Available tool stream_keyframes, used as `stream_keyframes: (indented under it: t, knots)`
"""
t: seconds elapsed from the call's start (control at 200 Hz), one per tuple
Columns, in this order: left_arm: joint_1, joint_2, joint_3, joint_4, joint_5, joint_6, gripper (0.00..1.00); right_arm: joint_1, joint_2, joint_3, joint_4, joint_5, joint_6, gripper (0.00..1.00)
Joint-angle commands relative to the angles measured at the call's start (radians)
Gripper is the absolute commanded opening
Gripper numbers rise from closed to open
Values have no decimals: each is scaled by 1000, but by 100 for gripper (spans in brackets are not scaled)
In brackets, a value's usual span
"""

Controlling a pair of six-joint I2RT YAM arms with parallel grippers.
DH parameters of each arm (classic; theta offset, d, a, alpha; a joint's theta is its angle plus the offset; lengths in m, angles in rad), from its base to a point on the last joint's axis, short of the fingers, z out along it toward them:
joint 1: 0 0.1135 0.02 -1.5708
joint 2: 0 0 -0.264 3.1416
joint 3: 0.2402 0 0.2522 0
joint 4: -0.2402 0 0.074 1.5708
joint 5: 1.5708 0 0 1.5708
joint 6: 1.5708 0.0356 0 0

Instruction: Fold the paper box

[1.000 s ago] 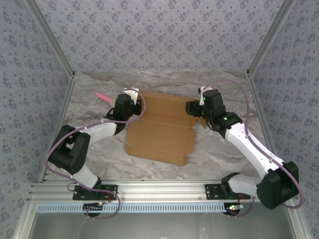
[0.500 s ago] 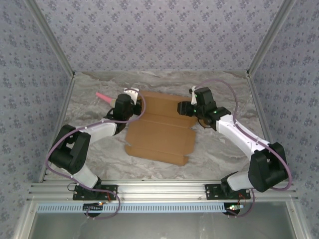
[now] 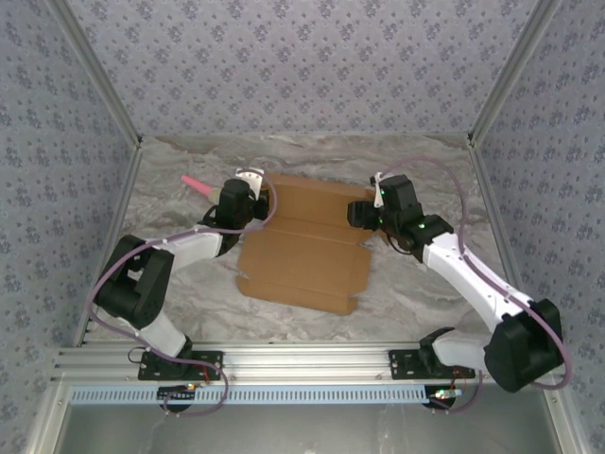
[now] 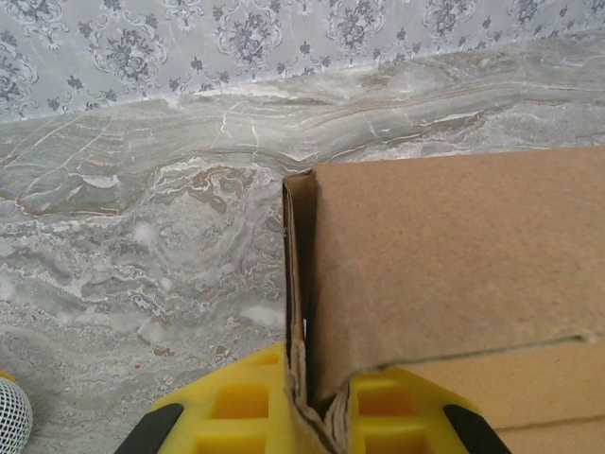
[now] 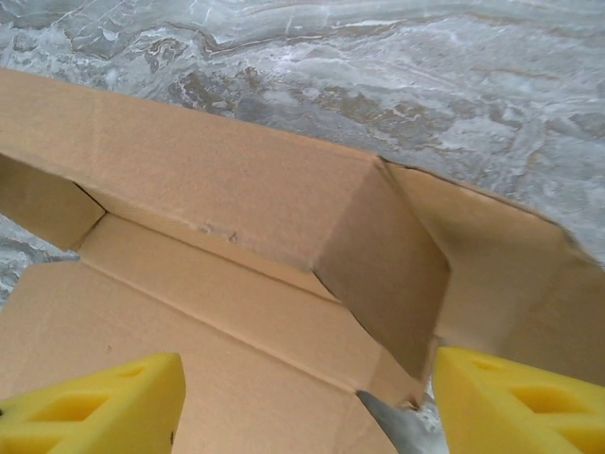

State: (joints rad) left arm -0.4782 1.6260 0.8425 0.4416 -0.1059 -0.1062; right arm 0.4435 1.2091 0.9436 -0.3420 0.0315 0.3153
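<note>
The paper box (image 3: 307,241) is a brown cardboard sheet lying partly folded mid-table. My left gripper (image 3: 251,196) is at its far-left corner, and in the left wrist view the left gripper (image 4: 321,416) is shut on the raised, doubled-over side wall of the box (image 4: 444,255). My right gripper (image 3: 360,212) hovers at the box's far-right corner. From the right wrist, the right gripper (image 5: 302,407) is open, its yellow fingertips (image 5: 95,407) wide apart over the box floor (image 5: 189,340). The back wall (image 5: 208,180) stands up, and a side flap (image 5: 388,265) stands turned inward close to the right finger.
A small pink stick (image 3: 196,183) lies on the marble table (image 3: 425,293) left of my left gripper. Patterned walls close in the back and both sides. The aluminium rail (image 3: 302,364) with the arm bases runs along the near edge.
My right gripper swung left over the box's far-right corner, then drew back right, and its jaws now stand a little wider. The left gripper and its grip have not moved.
</note>
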Motion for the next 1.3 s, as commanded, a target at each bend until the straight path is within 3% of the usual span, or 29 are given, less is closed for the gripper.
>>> stream_keyframes:
  t: [0.0, 0.345, 0.81, 1.299]
  knots:
    - [6, 5, 28, 26, 0, -17, 3, 0, -56, -2, -94, 43, -50, 74]
    - [10, 3, 27, 26, 3, -21, 3, -40, -189, 53, -210, 130, -139, 75]
    - [10, 0, 24, 25, 5, -24, 3, -364, -206, -37, -185, 93, -87, 75]
    - [10, -14, 21, 25, 12, -26, 3, -391, 6, -181, 120, -222, -113, 75]
